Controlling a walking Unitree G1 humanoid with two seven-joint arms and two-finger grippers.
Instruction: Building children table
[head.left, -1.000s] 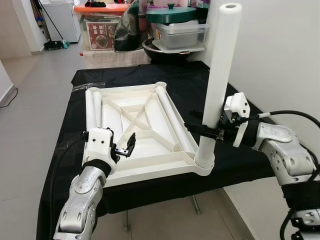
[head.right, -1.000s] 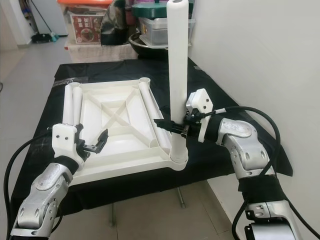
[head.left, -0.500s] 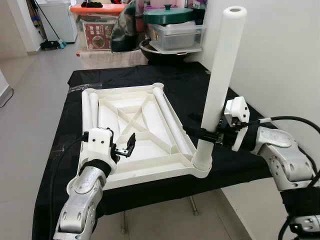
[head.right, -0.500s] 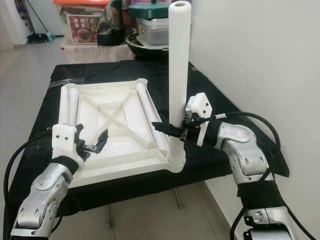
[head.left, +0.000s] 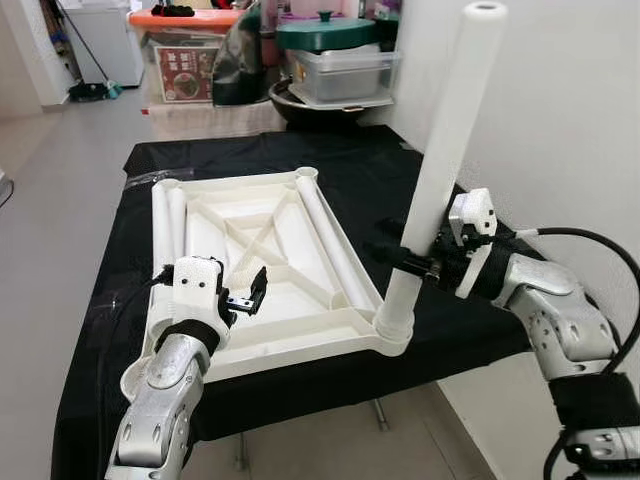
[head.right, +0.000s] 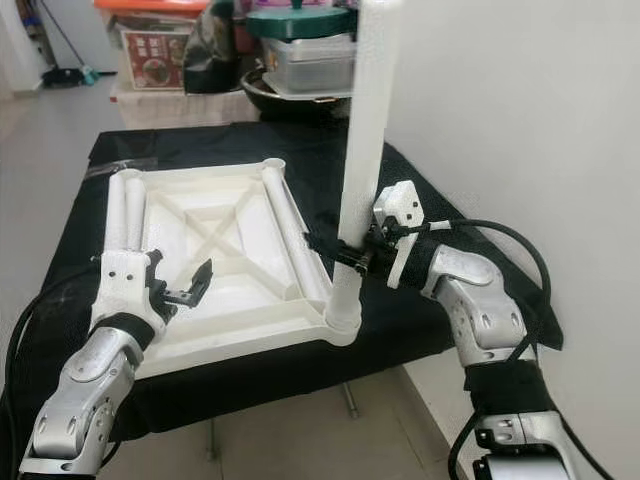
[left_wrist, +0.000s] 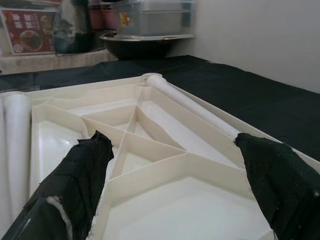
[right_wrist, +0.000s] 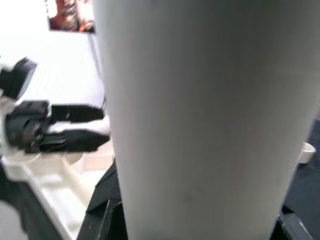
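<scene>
The right tool (head.left: 415, 263) pinched the tall white cylindrical plastic leg (head.left: 445, 155), which stood tilted in the near corner socket of the upturned white ribbed plastic tabletop (head.left: 262, 262). Spread, the left tool (head.left: 250, 297) hovered over that tabletop's near edge, above the black-draped worktop (head.left: 420, 200).

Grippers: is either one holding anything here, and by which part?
The right gripper clamps the upright white table leg on its lower shaft, above the corner socket. The left gripper is open, holding nothing.
</scene>
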